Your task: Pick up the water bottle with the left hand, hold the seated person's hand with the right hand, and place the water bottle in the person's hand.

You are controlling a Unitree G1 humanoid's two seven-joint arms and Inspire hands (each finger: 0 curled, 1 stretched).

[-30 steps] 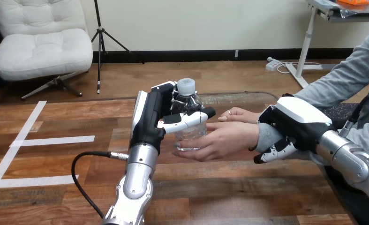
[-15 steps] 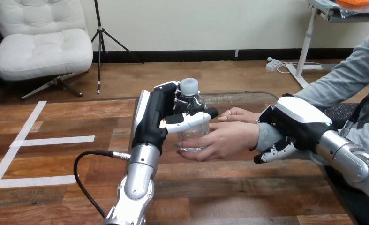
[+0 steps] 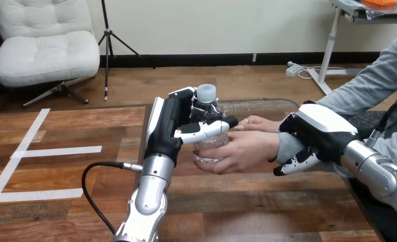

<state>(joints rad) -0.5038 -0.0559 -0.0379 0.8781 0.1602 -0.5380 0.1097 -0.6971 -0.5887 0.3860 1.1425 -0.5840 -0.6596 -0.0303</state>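
You have the left hand (image 3: 167,128) raised above the wooden table (image 3: 60,201), its fingers (image 3: 185,95) and thumb clamped round the clear water bottle (image 3: 210,147). The bottle stands upright with its cap on top, held in the air near the middle of the table. The person's hand (image 3: 244,150) reaches in from the right and cups the bottle's lower part, so both hands are on it. The person's other hand (image 3: 259,122) lies just behind, near the bottle. Your right hand (image 3: 320,128) sits over the gray-sleeved wrist (image 3: 287,146) of the cupping hand, with its fingers (image 3: 293,165) curled round beneath it.
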